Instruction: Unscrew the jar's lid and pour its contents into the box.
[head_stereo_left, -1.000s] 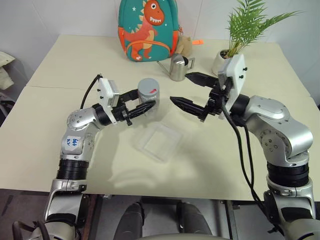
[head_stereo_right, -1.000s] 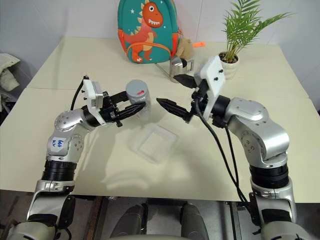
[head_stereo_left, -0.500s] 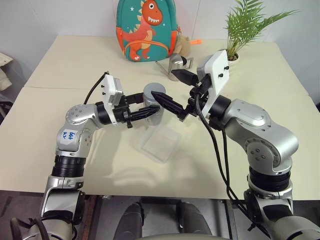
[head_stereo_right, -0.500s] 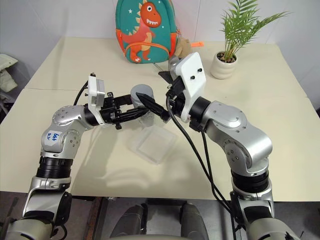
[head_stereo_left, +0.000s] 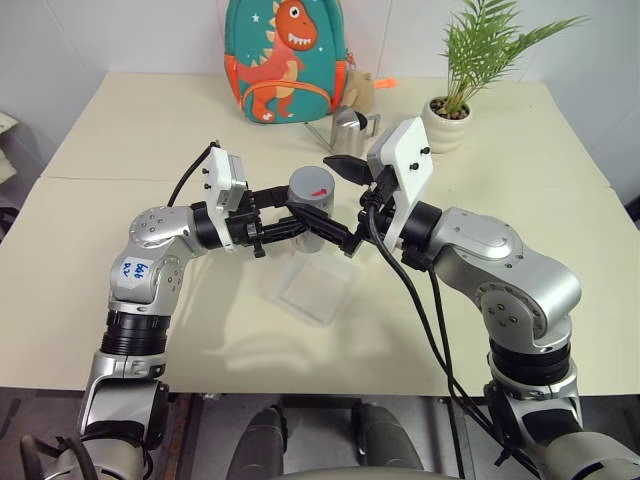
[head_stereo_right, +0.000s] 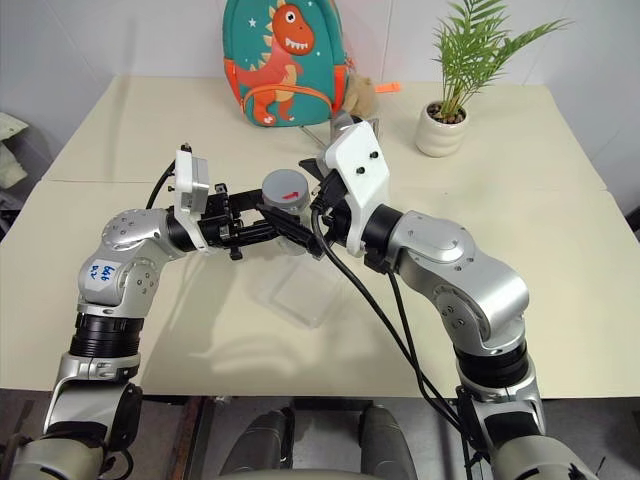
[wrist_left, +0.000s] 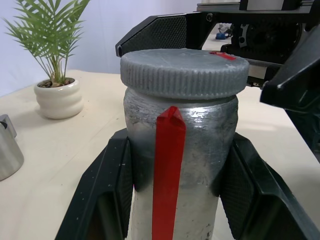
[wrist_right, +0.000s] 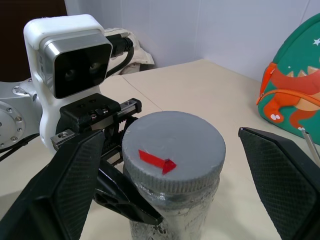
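Left gripper (wrist_left: 175, 200) jaws clamped on the jar (wrist_left: 177, 165), one black finger (wrist_left: 100, 195) each side of the body just under the cap; right gripper (wrist_right: 165, 165) jaws spread wide, one finger (wrist_right: 65, 185) either side of the lid (wrist_right: 172, 145), neither touching it

- jar held upright off the bench (head_stereo_left: 150, 120), between the two grippers, left jaws reaching in from the robot's left, right jaws from the right
- lid screwed on, grey, ribbed rim, red arrow mark (wrist_right: 156, 161) on top; red stripe (wrist_left: 167, 175) runs down the jar's body facing the left wrist camera
- contents not visible, jar closed
- box (head_stereo_left: 318, 288) clear, sits on the bench just below and slightly nearer the robot than the jaws, nothing seen in it
- beyond the right jaws: steel watering can (head_stereo_left: 352, 132), then a potted plant (head_stereo_left: 448, 118) further right
- dinosaur backpack (head_stereo_left: 288, 60) stands at the far edge of the bench, beyond the jar
- right gripper's white camera plate (head_stereo_left: 402, 172) faces up, sitting just right of the lid
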